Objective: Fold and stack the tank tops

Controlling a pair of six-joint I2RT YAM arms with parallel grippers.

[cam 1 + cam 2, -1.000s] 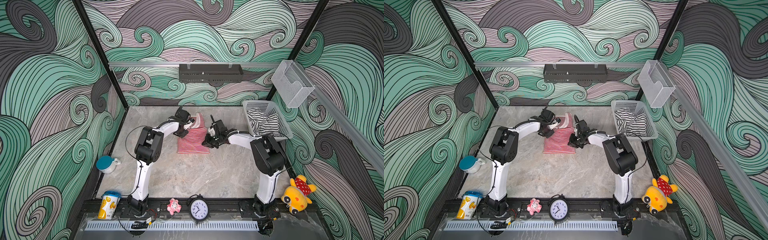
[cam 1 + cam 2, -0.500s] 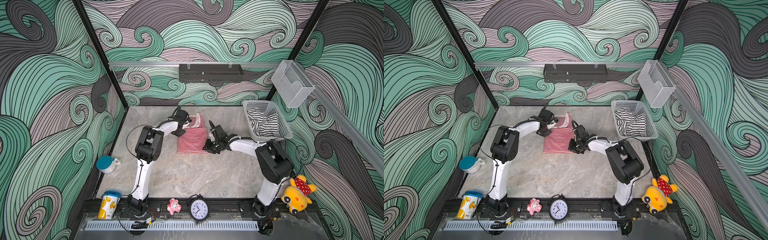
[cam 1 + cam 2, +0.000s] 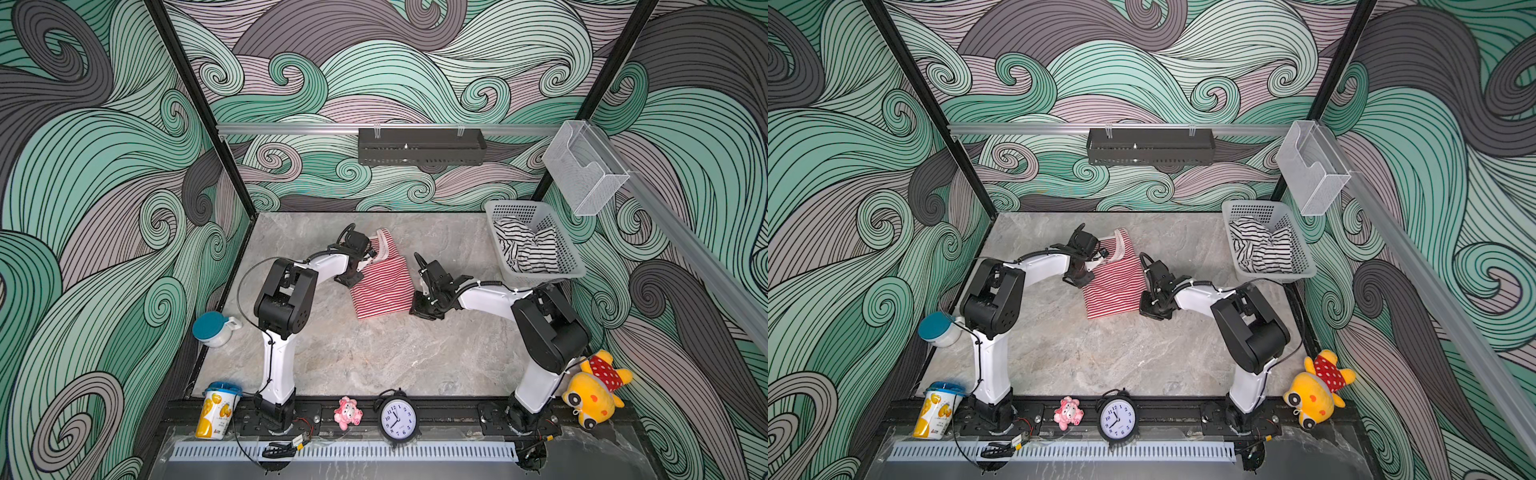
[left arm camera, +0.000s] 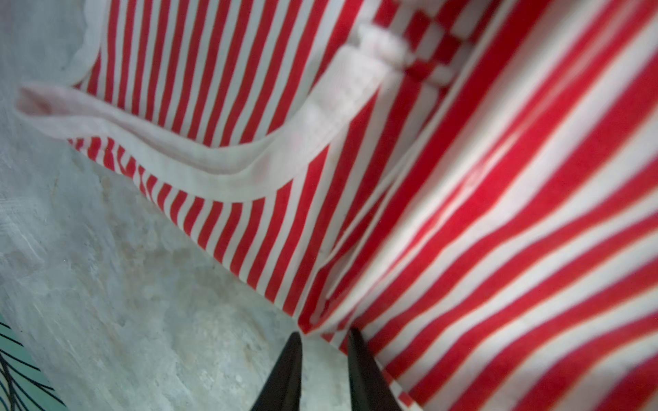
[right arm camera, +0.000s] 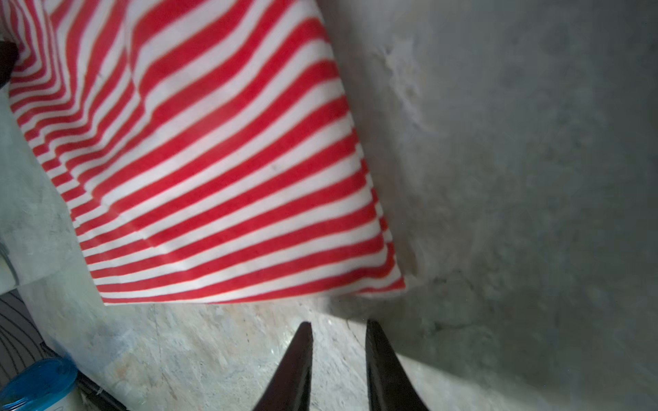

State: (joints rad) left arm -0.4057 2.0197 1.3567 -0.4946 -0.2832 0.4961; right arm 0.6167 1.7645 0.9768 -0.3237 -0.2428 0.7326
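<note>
Shifted back to near right corner of folded red-and-white tank top [image 3: 382,286]: right gripper [image 5: 339,323], fingers narrowly parted, holding nothing. Left gripper [image 4: 324,332] equally parted, tips at its left edge. Black-and-white tank top [image 3: 523,249] heaped in basket [image 3: 548,277].

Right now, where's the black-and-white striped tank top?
In both top views the black-and-white tank top lies crumpled inside the white basket at the far right corner of the table, right of the red-striped tank top.
</note>
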